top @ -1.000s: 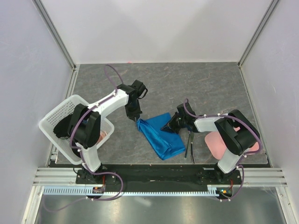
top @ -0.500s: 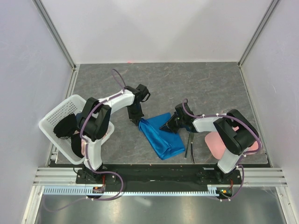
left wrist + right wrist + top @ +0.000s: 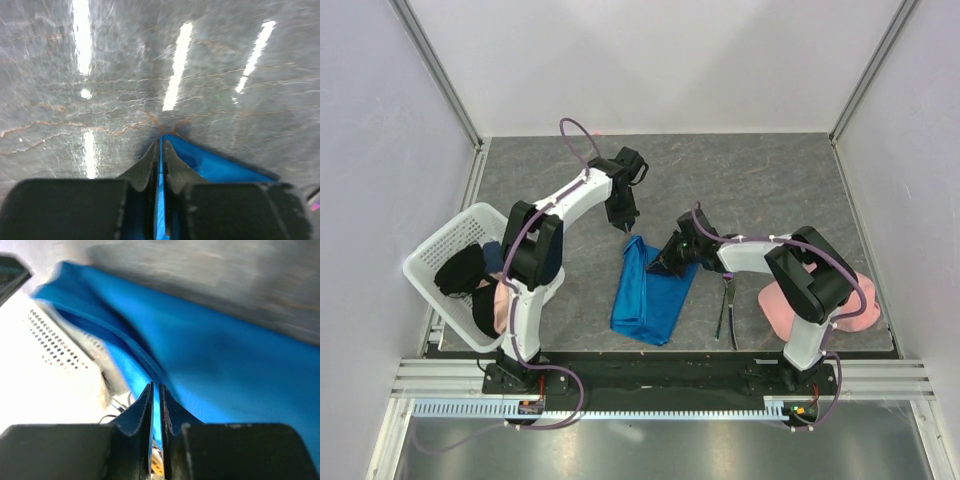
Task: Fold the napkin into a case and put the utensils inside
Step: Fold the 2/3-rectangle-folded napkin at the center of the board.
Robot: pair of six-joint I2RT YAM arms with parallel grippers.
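Left fingers (image 3: 149, 161) and right fingers (image 3: 145, 401) have turned the napkin on the table.

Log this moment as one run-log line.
phase: napkin fold | left end effector: shut, empty, just beyond napkin far corner | right end effector: shut at edge of napkin's folded flap | utensils: on table, right of napkin

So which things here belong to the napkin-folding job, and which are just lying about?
Job:
- napkin, with right gripper at its folded flap
- utensils, lying beside it

Lying about:
- pink cloth
- white basket
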